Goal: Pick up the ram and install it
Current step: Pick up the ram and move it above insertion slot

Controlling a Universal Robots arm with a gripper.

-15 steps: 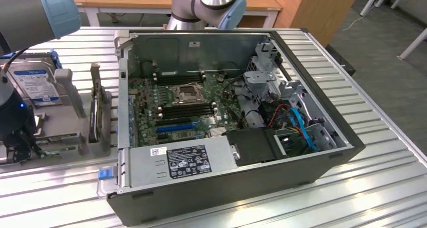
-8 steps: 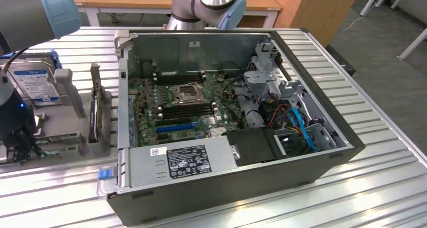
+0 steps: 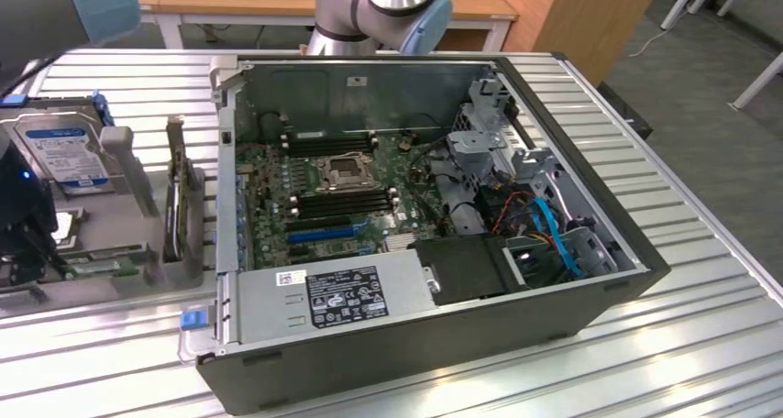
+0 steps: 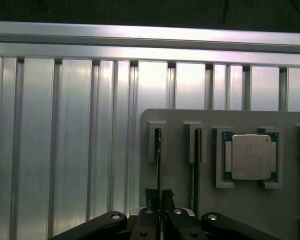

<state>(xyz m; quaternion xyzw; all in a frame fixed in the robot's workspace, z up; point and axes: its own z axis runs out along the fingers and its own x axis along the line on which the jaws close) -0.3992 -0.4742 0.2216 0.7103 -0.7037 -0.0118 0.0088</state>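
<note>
The gripper (image 4: 159, 196) is clamped on the thin edge of the ram (image 4: 159, 160), which stands in 1 slot of the grey holder (image 4: 240, 210). I judge the pickup needs a straight, untwisted pull along that slot. Farther off lie a 2nd stick (image 4: 195, 165) and a processor (image 4: 250, 157), with the open computer case (image 3: 588, 280) toward the exterior view's right.

Exterior above case (image 3: 428, 354); wrist seemingly close over holder (image 4: 240, 200).
</note>
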